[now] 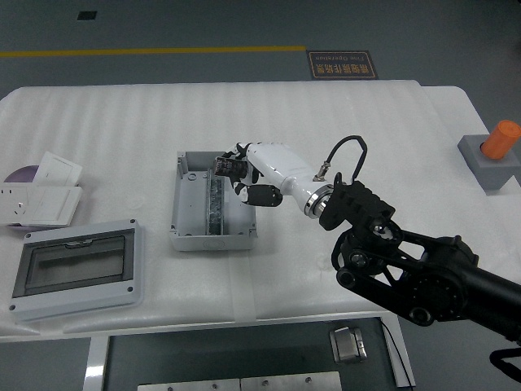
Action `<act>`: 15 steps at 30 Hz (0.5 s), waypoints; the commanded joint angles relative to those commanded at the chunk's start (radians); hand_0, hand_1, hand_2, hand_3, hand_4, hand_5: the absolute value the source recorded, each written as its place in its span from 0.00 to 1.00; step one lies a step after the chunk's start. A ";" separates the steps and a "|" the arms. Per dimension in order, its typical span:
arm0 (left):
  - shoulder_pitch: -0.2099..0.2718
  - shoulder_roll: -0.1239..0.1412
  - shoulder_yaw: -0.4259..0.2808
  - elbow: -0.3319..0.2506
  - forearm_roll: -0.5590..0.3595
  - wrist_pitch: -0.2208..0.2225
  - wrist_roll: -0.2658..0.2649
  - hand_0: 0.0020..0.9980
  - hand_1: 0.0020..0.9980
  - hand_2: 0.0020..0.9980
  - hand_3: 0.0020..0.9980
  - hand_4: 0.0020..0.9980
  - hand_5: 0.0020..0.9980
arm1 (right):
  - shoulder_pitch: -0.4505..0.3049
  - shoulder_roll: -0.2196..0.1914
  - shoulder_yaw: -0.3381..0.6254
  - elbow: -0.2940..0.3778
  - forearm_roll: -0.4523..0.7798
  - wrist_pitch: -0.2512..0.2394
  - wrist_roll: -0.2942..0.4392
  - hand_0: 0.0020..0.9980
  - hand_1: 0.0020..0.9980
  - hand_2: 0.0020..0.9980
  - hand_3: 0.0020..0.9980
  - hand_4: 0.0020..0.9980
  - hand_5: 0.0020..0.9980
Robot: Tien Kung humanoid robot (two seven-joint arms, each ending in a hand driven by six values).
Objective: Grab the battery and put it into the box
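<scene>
The open grey box (186, 213) lies left of the table's middle, with a dark rail down its inside. My right hand (241, 174), white with black fingers, reaches in from the lower right and hovers over the box's upper right part. Its fingers are curled around a small dark cylinder, the battery (225, 165), which is held above the box's far end. The hand partly hides the battery. The left arm does not show.
A grey enclosure with a clear window (77, 270) lies at the front left. White socket plates (42, 192) and a purple disc (19, 173) sit at the left edge. A grey block with an orange cylinder (493, 152) stands at the right edge.
</scene>
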 joint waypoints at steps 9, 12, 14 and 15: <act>0.001 0.004 -0.002 0.000 0.003 0.002 0.003 0.68 0.69 0.58 0.60 0.57 0.48 | 0.006 0.048 -0.053 -0.077 -0.067 0.036 -0.046 0.69 0.69 0.75 0.87 0.49 0.31; 0.001 0.004 -0.002 0.000 0.003 0.001 0.004 0.68 0.69 0.57 0.60 0.57 0.48 | 0.007 0.052 -0.059 -0.083 -0.076 0.041 -0.053 0.86 0.84 0.88 1.00 0.55 0.36; 0.000 0.003 0.000 0.000 0.000 0.001 0.004 0.68 0.69 0.57 0.60 0.57 0.48 | 0.008 0.054 -0.061 -0.083 -0.077 0.042 -0.054 0.86 0.84 0.88 1.00 0.55 0.36; 0.000 0.003 0.001 0.000 -0.001 0.001 0.003 0.68 0.69 0.57 0.60 0.57 0.48 | 0.008 0.054 -0.061 -0.083 -0.076 0.042 -0.054 0.86 0.84 0.88 1.00 0.55 0.36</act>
